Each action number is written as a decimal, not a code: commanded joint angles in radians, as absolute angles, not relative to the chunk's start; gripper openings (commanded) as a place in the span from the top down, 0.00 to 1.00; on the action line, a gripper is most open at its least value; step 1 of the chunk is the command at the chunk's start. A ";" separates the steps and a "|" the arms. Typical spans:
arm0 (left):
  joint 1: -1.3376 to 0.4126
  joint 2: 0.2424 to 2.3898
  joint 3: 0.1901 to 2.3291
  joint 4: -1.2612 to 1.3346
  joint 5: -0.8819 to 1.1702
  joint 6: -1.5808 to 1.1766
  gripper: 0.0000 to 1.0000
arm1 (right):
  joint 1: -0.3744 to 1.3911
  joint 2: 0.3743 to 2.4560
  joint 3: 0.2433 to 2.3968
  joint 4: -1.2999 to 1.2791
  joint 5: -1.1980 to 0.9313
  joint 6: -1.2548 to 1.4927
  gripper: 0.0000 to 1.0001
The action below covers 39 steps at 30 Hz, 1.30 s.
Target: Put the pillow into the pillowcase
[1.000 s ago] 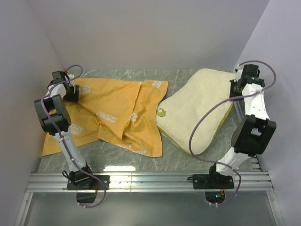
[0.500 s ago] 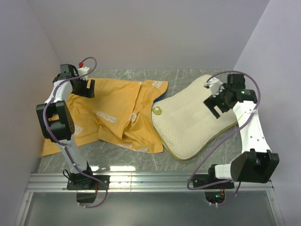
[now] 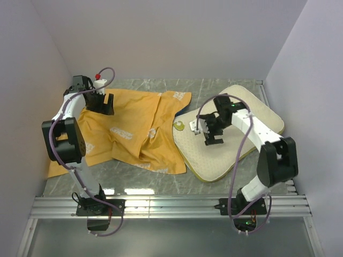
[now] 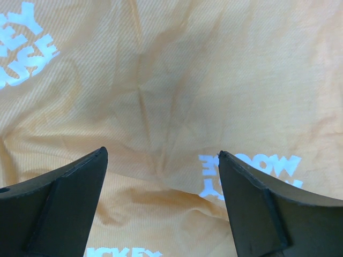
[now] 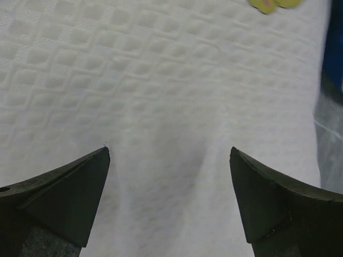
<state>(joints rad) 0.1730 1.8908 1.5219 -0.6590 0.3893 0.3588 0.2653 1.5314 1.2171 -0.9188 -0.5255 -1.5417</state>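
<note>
The pillowcase lies crumpled on the left half of the table, orange-yellow side up with pale lettering. The cream quilted pillow rests flat on the right half, a yellow-green band along its edge and a small yellow tag at its left corner. My left gripper hovers open over the pillowcase's far left part, nothing between its fingers. Over the middle of the pillow, my right gripper stands open and empty.
Grey walls close in the table on the left, back and right. A metal rail runs along the near edge by the arm bases. Bare marble tabletop shows in front of the cloth and pillow.
The pillow has dropped flat onto the table. My right arm has let go of it, opened, and swung left over its middle. The left gripper has shifted slightly right over the pillowcase.
</note>
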 commanded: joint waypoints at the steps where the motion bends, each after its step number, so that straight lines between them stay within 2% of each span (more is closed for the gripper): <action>1: 0.170 1.822 1.502 -0.650 0.437 0.337 0.09 | 0.321 1.615 1.190 -0.911 -0.474 -1.689 0.00; 4: 0.167 1.804 1.488 -0.646 0.445 0.327 0.09 | 0.340 1.672 1.151 -0.904 -0.454 -1.675 0.01; 5: 0.167 1.799 1.483 -0.643 0.448 0.325 0.09 | 0.339 1.678 1.134 -0.893 -0.433 -1.668 0.04; 6: 0.161 1.790 1.479 -0.638 0.449 0.322 0.09 | 0.339 1.693 1.103 -0.876 -0.428 -1.651 0.18; 8: 0.150 1.781 1.470 -0.630 0.439 0.319 0.08 | 0.327 1.707 1.085 -0.865 -0.407 -1.617 0.40; 9: 0.138 1.773 1.470 -0.627 0.434 0.316 0.09 | 0.316 1.721 1.091 -0.862 -0.407 -1.568 0.57; 10: 0.135 1.767 1.467 -0.623 0.434 0.314 0.09 | 0.307 1.732 1.101 -0.870 -0.408 -1.550 0.66; 11: 0.127 1.764 1.468 -0.617 0.436 0.311 0.09 | 0.281 1.741 1.139 -0.876 -0.414 -1.525 0.81; 12: 0.117 1.760 1.468 -0.615 0.433 0.307 0.09 | 0.261 1.746 1.163 -0.888 -0.429 -1.466 1.00; 17: 0.060 1.747 1.468 -0.595 0.423 0.273 0.12 | 0.118 1.704 1.348 -0.917 -0.509 -1.273 1.00; 23: -0.086 1.695 1.416 -0.506 0.351 0.154 0.16 | -0.055 1.567 1.462 -0.966 -0.681 -1.065 1.00; 30: -0.332 1.709 1.344 -0.408 0.076 0.011 0.24 | -0.058 1.394 1.411 -0.847 -0.818 -0.809 1.00; 39: -0.425 1.946 1.497 -0.385 -0.146 -0.081 0.36 | -0.057 1.309 1.327 -0.772 -0.857 -0.658 1.00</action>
